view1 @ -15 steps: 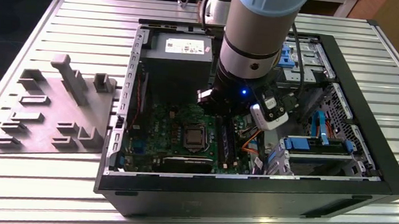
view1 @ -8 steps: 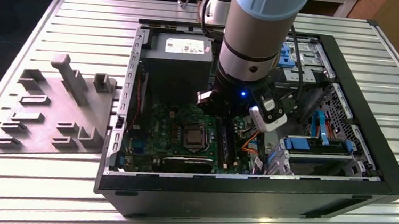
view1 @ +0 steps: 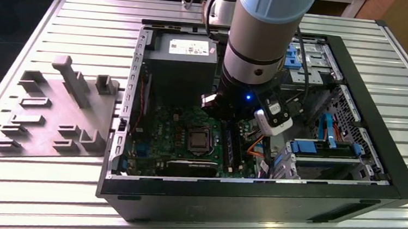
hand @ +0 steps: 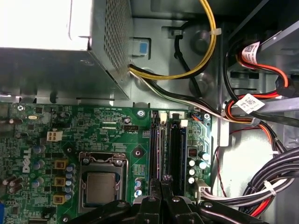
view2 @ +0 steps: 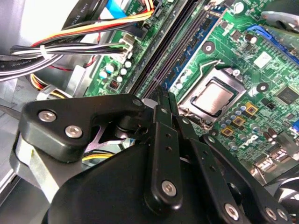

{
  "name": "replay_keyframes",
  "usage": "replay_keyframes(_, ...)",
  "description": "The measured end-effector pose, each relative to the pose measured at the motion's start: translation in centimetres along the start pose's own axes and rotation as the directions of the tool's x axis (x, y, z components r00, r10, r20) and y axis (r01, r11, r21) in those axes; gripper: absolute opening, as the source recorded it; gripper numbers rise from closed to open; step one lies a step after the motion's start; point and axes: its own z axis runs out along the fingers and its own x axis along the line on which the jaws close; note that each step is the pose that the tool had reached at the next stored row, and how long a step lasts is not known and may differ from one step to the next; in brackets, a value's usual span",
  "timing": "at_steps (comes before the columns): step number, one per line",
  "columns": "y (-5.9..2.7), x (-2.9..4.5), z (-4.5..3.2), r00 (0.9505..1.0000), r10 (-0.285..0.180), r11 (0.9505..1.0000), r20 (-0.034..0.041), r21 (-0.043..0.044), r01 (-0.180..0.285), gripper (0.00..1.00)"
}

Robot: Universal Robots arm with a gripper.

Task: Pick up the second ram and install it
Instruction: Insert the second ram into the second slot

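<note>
Gripper (hand: 164,179) hangs low over the slots (hand: 175,154), fingers drawn nearly together; ram (view2: 196,46) stands upright in the slot beside the CPU socket (view2: 212,98), its near end by the fingertips; contact unclear.

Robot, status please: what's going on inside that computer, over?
Gripper low inside the case, at the memory slots' end. Blue-green ram stick standing in a slot there. Cable bundle alongside, not across.

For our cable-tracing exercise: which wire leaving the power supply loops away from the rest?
The yellow wire: it curves off with a black one alongside, while the other black and white wires stay bundled together.
</note>
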Motion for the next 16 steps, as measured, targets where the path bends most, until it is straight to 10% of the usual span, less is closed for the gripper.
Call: replay_keyframes(16, -0.01, 0.00, 0.25, 1.0000, 0.000, 1.0000, 0.0002, -0.0040, 0.000, 0.12)
